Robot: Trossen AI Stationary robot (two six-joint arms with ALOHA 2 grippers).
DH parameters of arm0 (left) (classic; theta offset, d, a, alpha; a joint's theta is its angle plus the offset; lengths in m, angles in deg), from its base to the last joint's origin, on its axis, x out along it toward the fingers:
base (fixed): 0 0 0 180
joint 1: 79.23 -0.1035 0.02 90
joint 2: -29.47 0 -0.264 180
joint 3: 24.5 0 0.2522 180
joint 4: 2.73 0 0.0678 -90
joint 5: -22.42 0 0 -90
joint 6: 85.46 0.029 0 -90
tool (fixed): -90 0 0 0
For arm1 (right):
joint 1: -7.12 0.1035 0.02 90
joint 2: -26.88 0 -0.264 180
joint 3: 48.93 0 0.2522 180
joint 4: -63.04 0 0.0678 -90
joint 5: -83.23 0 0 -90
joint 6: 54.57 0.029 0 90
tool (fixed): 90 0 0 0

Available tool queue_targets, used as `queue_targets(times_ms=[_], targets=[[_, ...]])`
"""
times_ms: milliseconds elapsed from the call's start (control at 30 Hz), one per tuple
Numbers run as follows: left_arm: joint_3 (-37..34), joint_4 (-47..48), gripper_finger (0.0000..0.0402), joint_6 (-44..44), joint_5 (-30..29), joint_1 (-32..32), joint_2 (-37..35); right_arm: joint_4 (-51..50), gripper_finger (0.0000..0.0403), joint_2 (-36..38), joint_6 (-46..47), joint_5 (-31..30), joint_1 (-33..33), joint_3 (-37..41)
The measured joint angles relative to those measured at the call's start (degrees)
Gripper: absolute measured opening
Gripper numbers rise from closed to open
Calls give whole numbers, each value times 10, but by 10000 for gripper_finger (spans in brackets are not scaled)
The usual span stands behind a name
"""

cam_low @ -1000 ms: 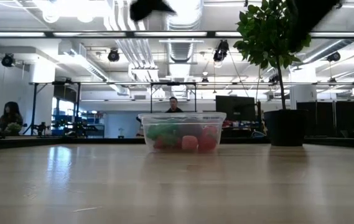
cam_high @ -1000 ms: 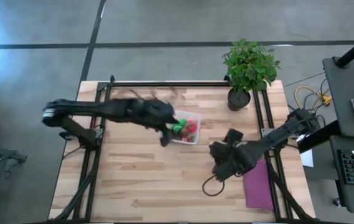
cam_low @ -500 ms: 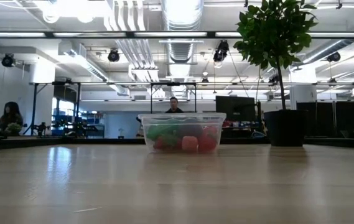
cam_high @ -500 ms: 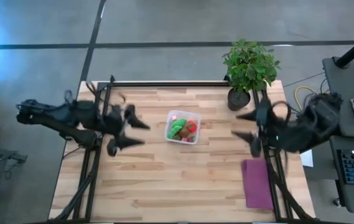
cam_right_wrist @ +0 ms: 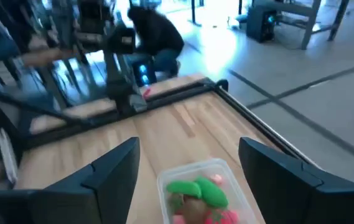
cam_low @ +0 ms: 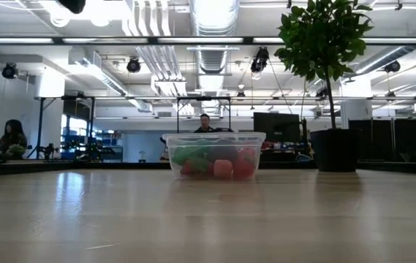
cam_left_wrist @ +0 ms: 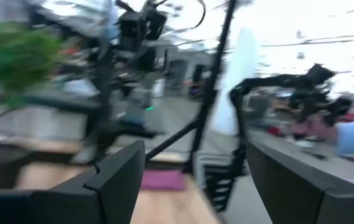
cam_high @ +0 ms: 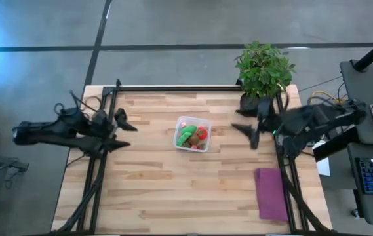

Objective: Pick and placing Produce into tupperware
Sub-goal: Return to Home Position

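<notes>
Both tools hang empty, fingers spread wide: left tool (cam_high: 125, 122) at centre-left of the high view, right tool (cam_high: 246, 133) at centre-right, flanking the tupperware (cam_low: 215, 140) in the middle of the desk (cam_high: 153, 183). A low swing homeward could clip it, or the plant (cam_high: 263, 65) beyond. Inside lies green and red produce (cam_high: 193, 136), seemingly all of it.

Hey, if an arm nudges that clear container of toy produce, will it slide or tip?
Probably slide: the clear container sits low and wide on the smooth wooden table. Its thin translucent walls would likely flex if squeezed. The toy produce inside looks loose, so it may shift.
</notes>
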State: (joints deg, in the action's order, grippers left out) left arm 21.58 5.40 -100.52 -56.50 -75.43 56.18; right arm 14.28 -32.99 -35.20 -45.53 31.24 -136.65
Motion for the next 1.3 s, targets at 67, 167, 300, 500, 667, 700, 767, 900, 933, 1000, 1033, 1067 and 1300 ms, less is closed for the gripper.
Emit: queue_targets(times_ms=[67, 167, 300, 500, 667, 700, 767, 900, 933, 1000, 1033, 1067, 1300], targets=[[-3, 67, 268, 3, -1, -28, -49, 19, 265, 49, 0, 36, -36, 40], [-5, 122, 268, 4, 2, -45, -132, 101, 265, 110, -13, 100, -72, 115], [-6, 177, 268, 12, 2, -46, -215, 231, 265, 167, -30, 106, -100, 248], [-28, 219, 268, 7, 2, -46, -250, 435, 265, 210, -32, 105, -108, 417], [-75, 215, 268, 7, 1, -46, -221, 492, 265, 225, -20, 96, -111, 493], [-91, 203, 268, 5, -1, -46, -220, 495, 265, 226, -13, 83, -111, 504], [-120, 161, 268, -4, -10, -46, -226, 494, 265, 230, 8, 41, -112, 529], [-197, 106, 267, -57, -41, -45, -253, 526, 265, 240, 43, -10, -112, 579], [-219, 95, 267, -71, -43, -46, -252, 534, 265, 242, 49, -15, -112, 592], [-244, 52, 267, -88, -44, -46, -252, 537, 265, 247, 58, -25, -112, 615], [-253, 22, 267, -99, -45, -46, -251, 536, 265, 250, 66, -27, -112, 626], [-263, 7, 267, -107, -49, -46, -248, 536, 265, 252, 74, -28, -112, 636], [-306, 6, 267, -195, -141, -47, -251, 550, 265, 307, 102, 4, -112, 710]])
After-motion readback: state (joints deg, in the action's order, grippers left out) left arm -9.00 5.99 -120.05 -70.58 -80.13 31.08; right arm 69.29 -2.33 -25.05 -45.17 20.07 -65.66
